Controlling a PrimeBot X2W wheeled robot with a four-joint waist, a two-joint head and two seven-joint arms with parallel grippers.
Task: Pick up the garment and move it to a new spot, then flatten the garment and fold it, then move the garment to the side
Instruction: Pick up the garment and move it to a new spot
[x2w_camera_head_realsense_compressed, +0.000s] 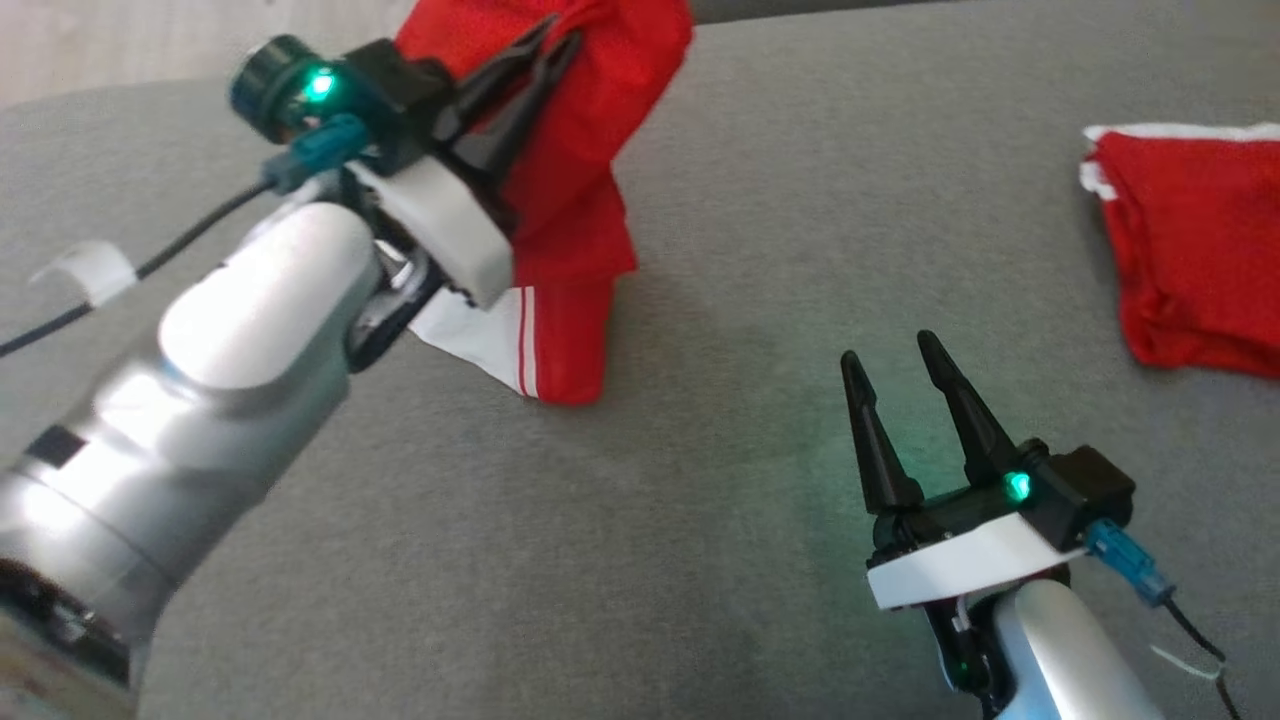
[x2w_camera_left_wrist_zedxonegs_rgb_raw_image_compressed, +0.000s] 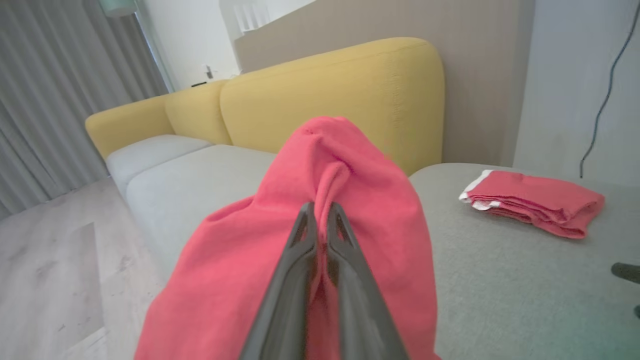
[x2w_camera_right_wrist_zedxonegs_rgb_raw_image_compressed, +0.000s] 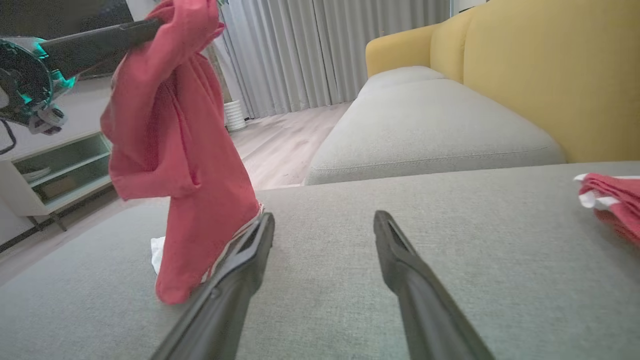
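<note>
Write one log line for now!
left tool: shut on red garment | right tool: open, empty | garment's lower end: on cushion

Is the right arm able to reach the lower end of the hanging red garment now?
Probably yes. The right gripper, jaws open, is near the lower end of the garment, which rests on the grey cushion; only bare cushion lies between them. The left gripper holds the top, clear of that path.

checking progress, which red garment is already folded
The garment on the right, lying as a flat stack; the other garment hangs bunched from the left gripper.
</note>
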